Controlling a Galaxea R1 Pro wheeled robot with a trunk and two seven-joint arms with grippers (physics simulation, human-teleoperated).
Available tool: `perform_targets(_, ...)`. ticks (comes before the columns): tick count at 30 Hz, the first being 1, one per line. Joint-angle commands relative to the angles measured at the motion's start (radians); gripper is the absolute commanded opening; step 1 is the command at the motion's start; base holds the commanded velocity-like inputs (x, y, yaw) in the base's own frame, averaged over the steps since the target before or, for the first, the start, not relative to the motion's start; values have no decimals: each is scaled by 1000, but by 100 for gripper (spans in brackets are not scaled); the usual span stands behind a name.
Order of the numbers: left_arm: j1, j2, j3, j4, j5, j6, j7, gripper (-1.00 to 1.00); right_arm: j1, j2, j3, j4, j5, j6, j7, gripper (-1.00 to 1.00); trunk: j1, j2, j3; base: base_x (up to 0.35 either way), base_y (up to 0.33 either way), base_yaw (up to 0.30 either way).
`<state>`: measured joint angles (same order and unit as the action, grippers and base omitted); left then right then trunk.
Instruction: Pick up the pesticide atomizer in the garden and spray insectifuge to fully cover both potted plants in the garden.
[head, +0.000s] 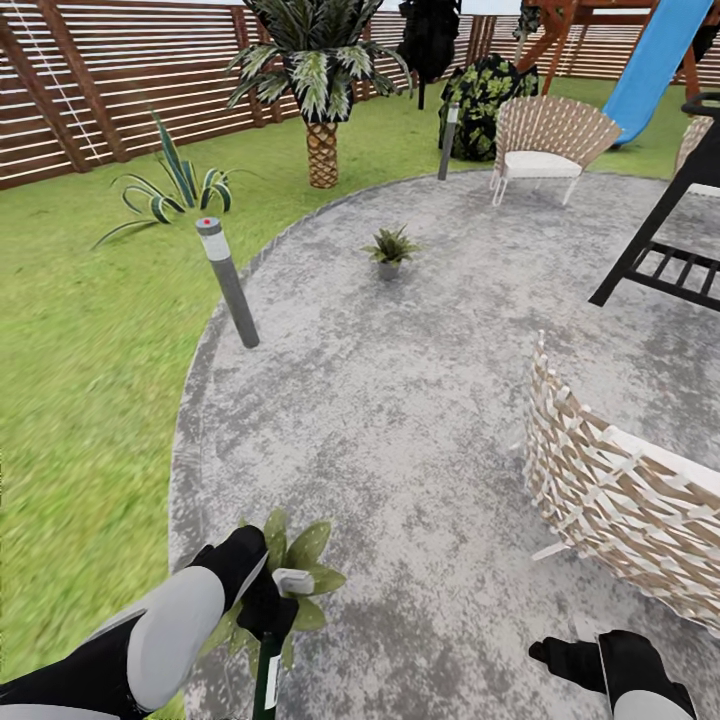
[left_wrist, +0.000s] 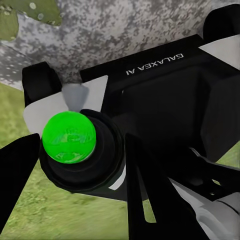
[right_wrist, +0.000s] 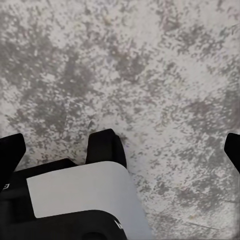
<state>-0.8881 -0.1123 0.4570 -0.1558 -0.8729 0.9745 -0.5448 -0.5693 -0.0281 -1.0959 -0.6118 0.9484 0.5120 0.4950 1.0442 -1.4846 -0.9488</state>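
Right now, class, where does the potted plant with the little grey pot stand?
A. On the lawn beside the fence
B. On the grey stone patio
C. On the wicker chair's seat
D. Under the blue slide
B: in the head view the potted plant stands on the stone patio, with grey paving all around its pot.

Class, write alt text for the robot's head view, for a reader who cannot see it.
The left gripper holds the pesticide atomizer over a leafy potted plant at the near edge of a round stone patio. A second potted plant stands farther off, with wicker chairs and lawn around.
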Motion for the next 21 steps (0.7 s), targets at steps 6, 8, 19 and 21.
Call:
perform_targets(6, 0, -1, 5, -2, -11, 4, -7, -100, -1, 1, -5, -2, 10, 0, 10, 100, 0, 0, -1, 23, -18, 21)
perform_targets(8, 0, -1, 6, -2, -11, 4, -7, -100, -1, 1, -5, -2, 10, 0, 10, 100, 0, 0, -1, 153, -132, 103)
perform_targets(19, 0, -1, 6, -1, -11, 4, -7, -100, -1, 1, -5, -2, 10, 0, 10, 100, 0, 0, -1, 33, -30, 153)
perform_targets(21, 0, -1, 6, -1, -11, 4, -7, -100, -1, 1, -5, -2, 10, 0, 10, 100, 0, 0, -1, -8, 0, 2)
